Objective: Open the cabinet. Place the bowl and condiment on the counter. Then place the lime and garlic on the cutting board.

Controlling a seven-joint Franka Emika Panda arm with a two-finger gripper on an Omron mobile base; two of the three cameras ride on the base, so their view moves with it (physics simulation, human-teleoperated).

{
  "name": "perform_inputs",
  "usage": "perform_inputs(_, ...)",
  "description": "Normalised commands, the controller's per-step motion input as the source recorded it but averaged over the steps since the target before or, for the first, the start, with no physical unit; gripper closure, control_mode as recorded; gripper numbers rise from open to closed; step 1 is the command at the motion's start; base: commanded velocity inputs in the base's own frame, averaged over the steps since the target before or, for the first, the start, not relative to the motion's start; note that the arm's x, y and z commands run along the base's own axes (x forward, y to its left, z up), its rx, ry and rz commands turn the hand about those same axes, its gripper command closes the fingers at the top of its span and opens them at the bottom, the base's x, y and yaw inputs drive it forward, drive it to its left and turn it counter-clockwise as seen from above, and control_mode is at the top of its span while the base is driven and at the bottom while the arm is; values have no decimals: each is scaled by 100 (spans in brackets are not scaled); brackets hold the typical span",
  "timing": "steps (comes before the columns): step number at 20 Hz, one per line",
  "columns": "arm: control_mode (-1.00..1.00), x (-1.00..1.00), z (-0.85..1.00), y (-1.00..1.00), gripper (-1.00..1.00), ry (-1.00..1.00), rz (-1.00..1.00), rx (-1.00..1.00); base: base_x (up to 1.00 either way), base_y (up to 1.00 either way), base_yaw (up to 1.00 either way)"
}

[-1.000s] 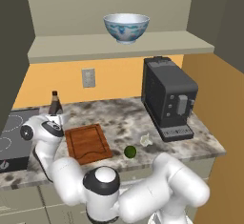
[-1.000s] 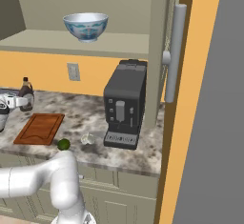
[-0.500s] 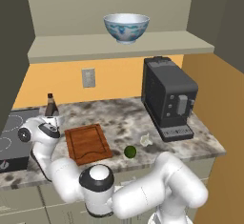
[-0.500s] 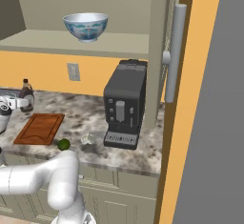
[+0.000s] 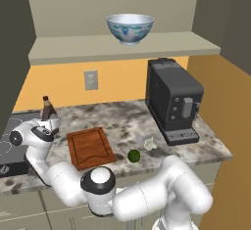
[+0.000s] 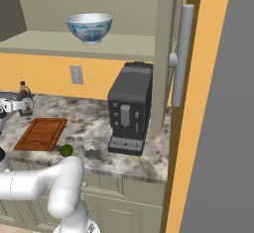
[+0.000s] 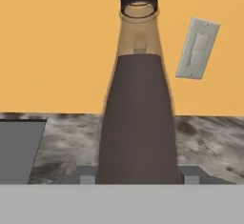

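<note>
One bowl (image 5: 130,28), one condiment bottle (image 5: 47,108), one lime (image 5: 134,155), one garlic bulb (image 5: 149,143) and one cutting board (image 5: 89,147) are in sight, along with a single black coffee machine (image 5: 173,106) and one wall outlet (image 5: 90,80).

The bowl sits upright on the shelf of the open cabinet (image 5: 117,48), mouth up, above the surface (image 5: 117,121). The cabinet's right door (image 6: 208,103) stands swung out, its long silver handle (image 6: 182,53) vertical. The board lies flat on the surface, its long axis running from the front edge toward the wall. The lime rests on the surface just beside the board's front right corner, off the wood; the garlic lies near it, between the lime and the coffee machine.

The condiment bottle stands upright at the back left of the surface, near the stovetop (image 5: 10,146), its long axis vertical and its neck pointing up. In the hand view the bottle (image 7: 138,118) shows a dark body, clear neck and black cap, the cap cut off by the top edge.

The tool (image 5: 49,125) sits at the bottle's base, with one finger pad (image 7: 86,174) on each side of the body. The jaws stand partly spread around the bottle; whether the pads press on the glass or merely flank it cannot be told. The bottle's foot is hidden, so it is unclear whether it rests on the surface.
</note>
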Motion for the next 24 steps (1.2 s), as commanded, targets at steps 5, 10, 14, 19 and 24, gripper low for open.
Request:
perform_inputs(5, -100, -65, -5, -16, -100, -2, 0, 0, 0, 0, 0)
perform_inputs(10, -100, -51, -16, -23, -100, -3, 0, 0, 0, 0, 0)
perform_inputs(14, -100, -44, -11, -23, -100, -7, 0, 0, 0, 0, 0)
perform_inputs(19, -100, -57, 24, -2, -100, -21, 0, 2, 0, 0, 0)
perform_inputs(24, -100, -91, 71, 4, -100, -7, -1, 1, 0, 0, 0)
